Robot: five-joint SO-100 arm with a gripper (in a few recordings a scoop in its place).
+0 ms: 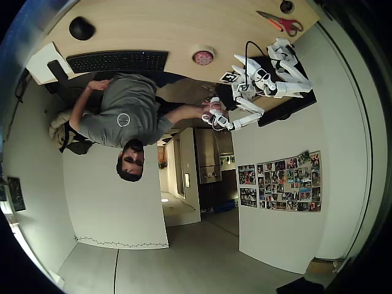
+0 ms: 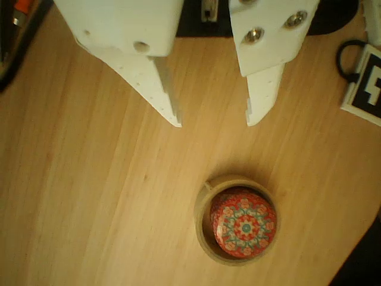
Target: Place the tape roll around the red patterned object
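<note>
The tape roll (image 2: 203, 225), a cream ring, lies flat on the wooden table (image 2: 89, 196) with the red patterned object (image 2: 243, 224) inside its hole, a domed disc with a flower-like pattern. My gripper (image 2: 215, 123) hangs open just above and apart from them, with nothing between its white fingers (image 2: 161, 89). From overhead, the tape roll (image 1: 203, 49) circles the red object (image 1: 203, 58) near the table's edge, and my gripper (image 1: 240, 63) is a short way to its right.
Red-handled scissors (image 1: 282, 23) lie at the table's far right, with a black mouse (image 1: 81, 27) and a keyboard (image 1: 116, 61) to the left. A black-and-white marker tag (image 2: 363, 83) and a black cable loop (image 2: 351, 56) sit beside my gripper. A person sits at the table.
</note>
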